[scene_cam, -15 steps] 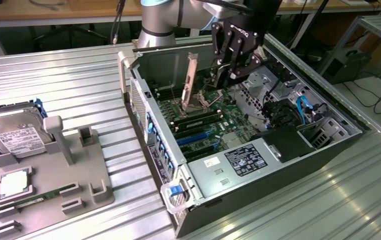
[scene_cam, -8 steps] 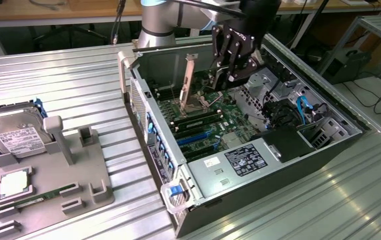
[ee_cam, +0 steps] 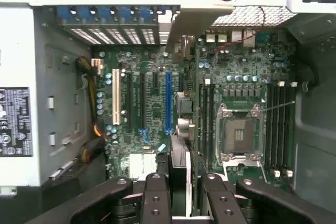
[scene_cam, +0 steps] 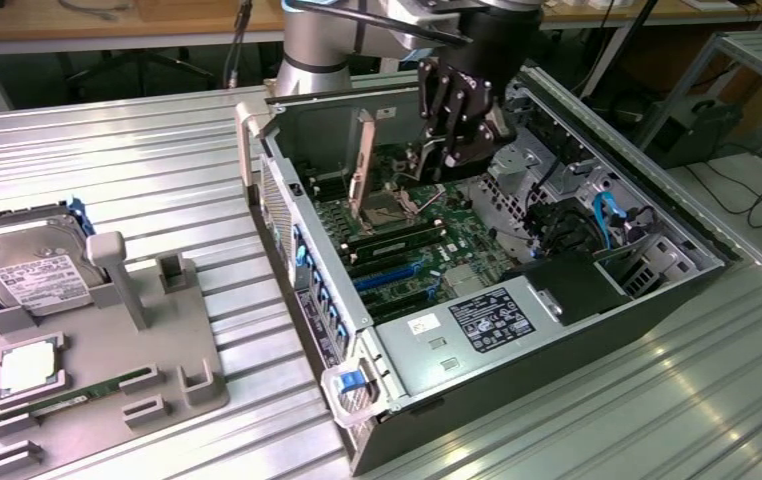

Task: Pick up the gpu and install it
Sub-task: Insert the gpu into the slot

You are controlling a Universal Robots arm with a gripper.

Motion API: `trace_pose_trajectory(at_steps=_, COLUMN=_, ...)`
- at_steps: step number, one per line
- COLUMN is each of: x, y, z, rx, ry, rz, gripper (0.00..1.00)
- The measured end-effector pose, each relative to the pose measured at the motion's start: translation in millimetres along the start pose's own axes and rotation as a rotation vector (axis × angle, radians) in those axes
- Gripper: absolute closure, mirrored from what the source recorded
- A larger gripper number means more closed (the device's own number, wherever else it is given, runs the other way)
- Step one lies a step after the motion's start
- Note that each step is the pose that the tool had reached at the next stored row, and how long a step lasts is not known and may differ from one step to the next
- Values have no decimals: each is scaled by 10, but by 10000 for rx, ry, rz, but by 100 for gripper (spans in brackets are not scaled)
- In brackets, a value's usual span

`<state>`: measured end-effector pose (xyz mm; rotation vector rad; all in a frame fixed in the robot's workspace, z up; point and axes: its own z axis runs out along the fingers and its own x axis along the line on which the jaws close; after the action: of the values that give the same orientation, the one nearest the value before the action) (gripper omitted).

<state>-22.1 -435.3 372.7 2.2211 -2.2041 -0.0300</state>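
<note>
One half of the job looks done: the gpu (scene_cam: 366,142), a thin dark card with a long silver metal bracket on one end, is off the table and clamped between the fingers (ee_cam: 156,199) of the black gripper (scene_cam: 443,158). It hangs upright in the upper middle of the exterior view, inside the open top of the black and silver computer case (scene_cam: 304,232) and above the green motherboard (scene_cam: 451,222). In the wrist view the card shows edge-on between the two fingers, roughly in line with the long blue expansion slot (ee_cam: 168,103). It sits apart from the board, so by my reading the seating is still to do.

Counted in the exterior view:
- One gpu.
- One gripper.
- One open case.
- One grey moulded parts tray (scene_cam: 174,345) at the exterior view's lower left.

On that tray lie:
- One boxy silver hard drive with a white label (scene_cam: 28,268).
- One square silver processor chip (scene_cam: 29,366).
- One narrow green RAM stick (scene_cam: 77,397).

Counted in the wrist view:
- One blue slot.
- One white slot (ee_cam: 116,103).
- One empty square processor socket (ee_cam: 239,135).
</note>
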Motion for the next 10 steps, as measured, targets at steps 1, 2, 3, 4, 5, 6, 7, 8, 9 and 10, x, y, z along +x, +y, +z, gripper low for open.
trace_pose_trajectory(at_steps=1, x=-22, y=2, z=17, rx=0, ry=2, rz=1, gripper=72)
trace_pose_trajectory(at_steps=2, x=-26, y=11, z=37, rx=0, ry=-1, rz=-2, gripper=72)
trace_pose_trajectory(at_steps=3, x=-26, y=23, z=54, rx=1, ry=-1, rz=-2, gripper=72)
trace_pose_trajectory(at_steps=4, x=-26, y=39, z=71, rx=0, ry=1, rz=-2, gripper=72)
trace_pose_trajectory(at_steps=5, x=-26, y=51, z=86, rx=13, ry=2, rz=-3, gripper=72)
trace_pose_trajectory(at_steps=6, x=-26, y=52, z=92, rx=60, ry=2, rz=-2, gripper=72)
trace_pose_trajectory(at_steps=7, x=-26, y=52, z=97, rx=112, ry=3, rz=-3, gripper=72)
trace_pose_trajectory(at_steps=8, x=-26, y=52, z=107, rx=142, ry=0, rz=-1, gripper=72)
trace_pose_trajectory(at_steps=9, x=-26, y=52, z=119, rx=156, ry=2, rz=1, gripper=72)
trace_pose_trajectory(at_steps=10, x=-26, y=54, z=135, rx=160, ry=1, rz=5, gripper=72)
